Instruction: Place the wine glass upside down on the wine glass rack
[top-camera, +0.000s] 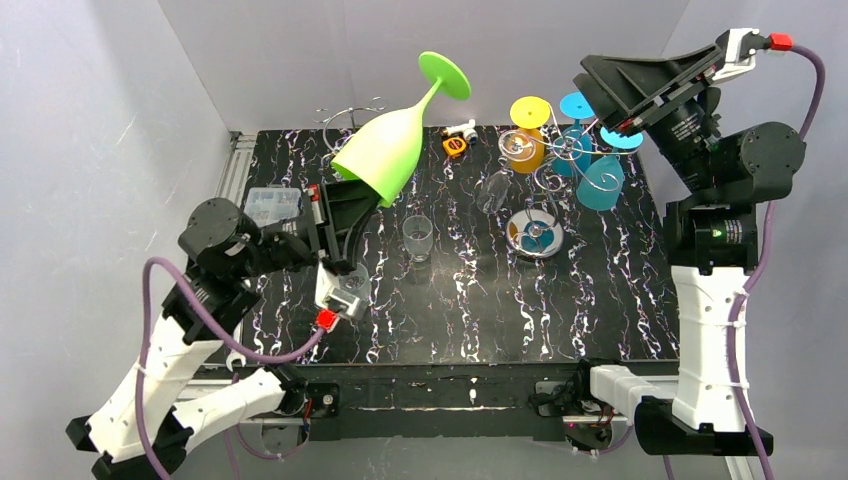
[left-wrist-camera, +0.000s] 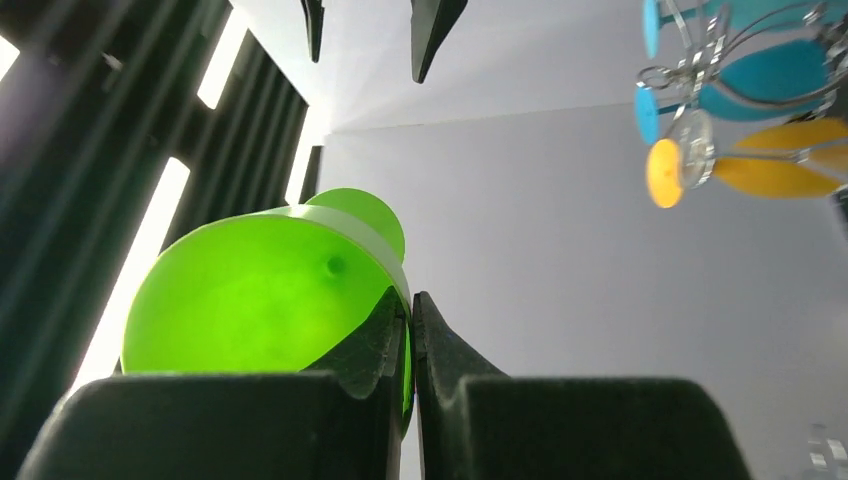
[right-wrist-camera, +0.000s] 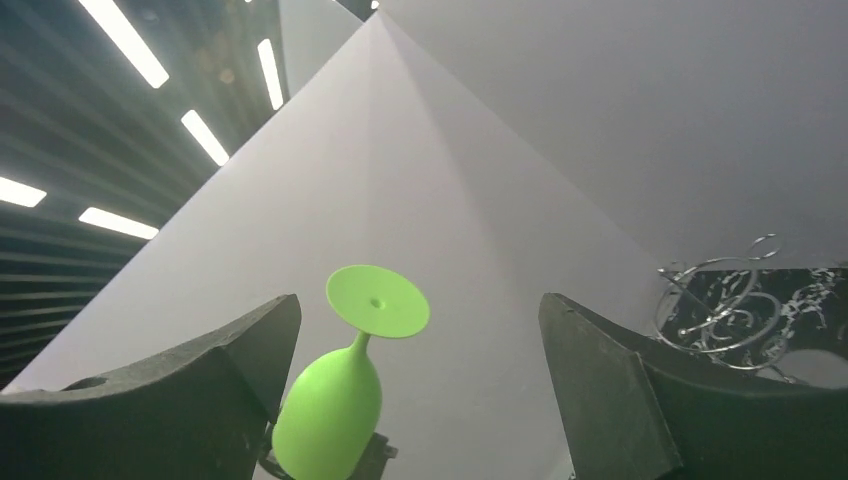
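The left claw (top-camera: 362, 196) is pinched shut on the rim of the green wine glass (top-camera: 385, 150), holding it tilted in the air over the left side of the table (top-camera: 600, 300), foot uppermost and well apart from the wire rack (top-camera: 546, 190). The right claw (top-camera: 612, 85) gapes empty above that rack. The glass looks light and soft, so the stem seems a surer hold.

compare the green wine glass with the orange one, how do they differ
The green wine glass is pinched at its rim by the left gripper, off the rack; the orange wine glass hangs on the rack. The green one tilts; the orange one hangs about straight. Both have the foot up.
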